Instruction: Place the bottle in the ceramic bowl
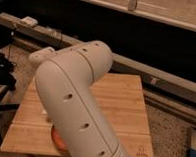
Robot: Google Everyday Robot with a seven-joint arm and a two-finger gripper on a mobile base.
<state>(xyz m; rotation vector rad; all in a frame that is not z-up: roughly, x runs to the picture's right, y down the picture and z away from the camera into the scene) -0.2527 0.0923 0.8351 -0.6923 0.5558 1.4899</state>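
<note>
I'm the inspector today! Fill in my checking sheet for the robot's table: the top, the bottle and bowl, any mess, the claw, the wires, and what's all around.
Surface: wooden table of light planks, partly covered by the big white arm.
Job's things: ceramic bowl, only a red-orange edge peeks out beside the arm near the front; bottle, nothing seen.
Clutter: nothing seen on the part of the table that shows.
Claw: not in view; the arm bends toward the table and hides it.
Cables: what looks like a thin dark cable hangs at the left, above a black stand.
Surroundings: a long ledge behind the table, a small white box on it, speckled floor.
</note>
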